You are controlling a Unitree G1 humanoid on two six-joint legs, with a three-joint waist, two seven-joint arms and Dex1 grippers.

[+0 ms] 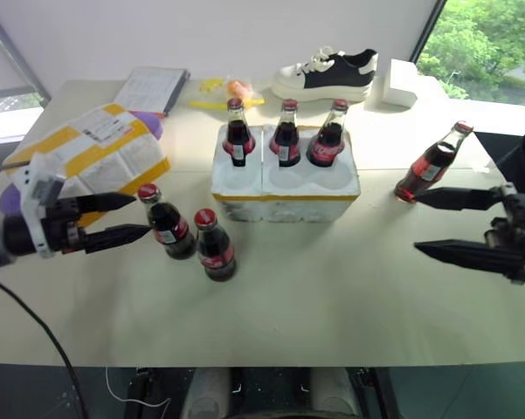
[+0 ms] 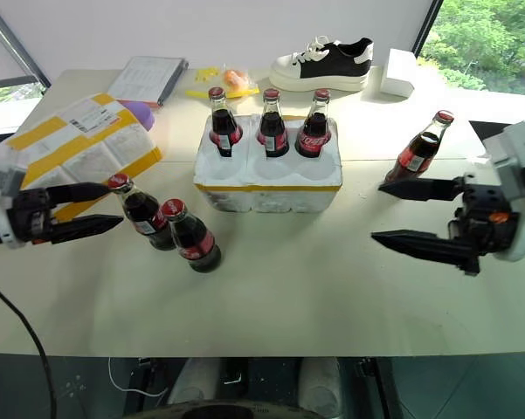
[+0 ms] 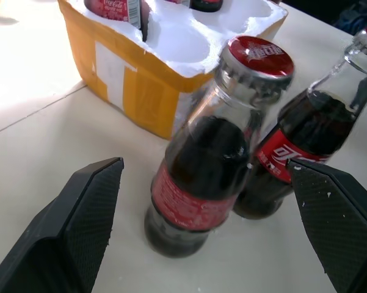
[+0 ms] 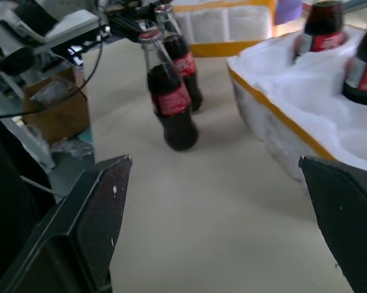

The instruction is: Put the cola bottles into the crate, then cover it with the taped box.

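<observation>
Tabletop (image 1: 332, 288): left gripper (image 1: 118, 218) spread, two cola bottles (image 1: 168, 222) just ahead; right gripper (image 1: 450, 225) spread, empty.

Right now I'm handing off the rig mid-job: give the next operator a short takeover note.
Left gripper: open, empty, beside the two cola bottles standing on the table in front of the crate.
Right gripper: open, empty, near the lone bottle to the right of the crate.
Done: three bottles stand in the crate's back wells.
Left: load the three loose bottles into the front wells, then cover the crate with the taped box, lying at the table's left.
</observation>
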